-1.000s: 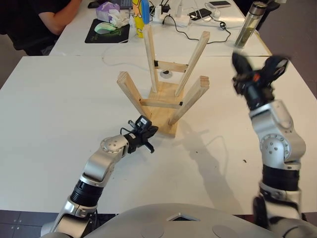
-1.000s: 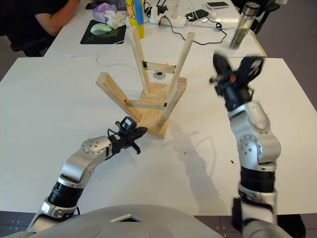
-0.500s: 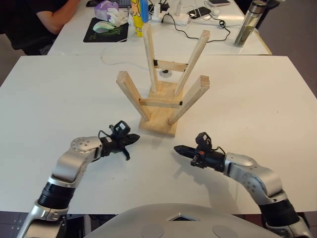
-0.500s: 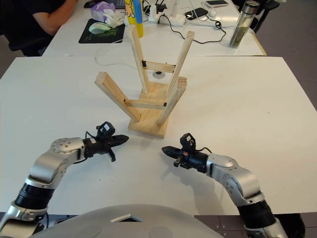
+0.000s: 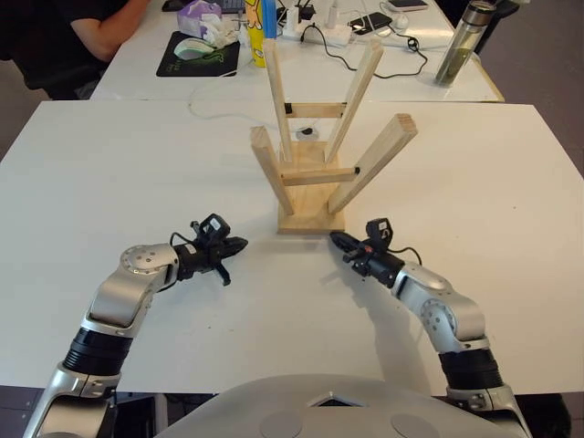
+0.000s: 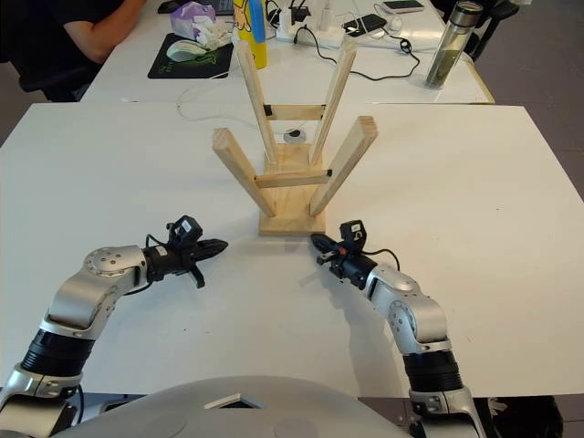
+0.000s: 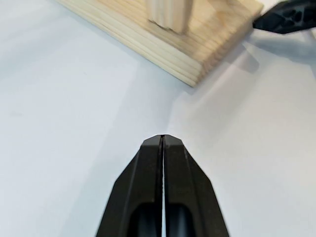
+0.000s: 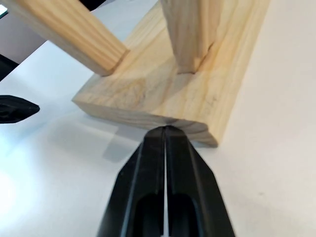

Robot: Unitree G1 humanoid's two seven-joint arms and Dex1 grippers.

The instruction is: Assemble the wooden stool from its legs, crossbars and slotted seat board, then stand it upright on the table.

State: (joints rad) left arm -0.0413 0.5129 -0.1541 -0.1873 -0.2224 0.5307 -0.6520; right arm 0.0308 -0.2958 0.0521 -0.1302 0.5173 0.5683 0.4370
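While right gripper (image 5: 338, 240), closed and empty, came down against seat board (image 5: 311, 219) corner, stool (image 5: 319, 175) rotated; left gripper (image 5: 237, 245) closed, apart. Still legs-up, flip pending.

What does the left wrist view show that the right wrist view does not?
Left wrist view: the left end effector up close, shut, with bare table between its tip and the seat board. Right wrist view: the right end effector up close, shut, its tip at the board's edge, and a second, leaning leg. Both: the board, one leg set into it, and the other arm's tip farther off.
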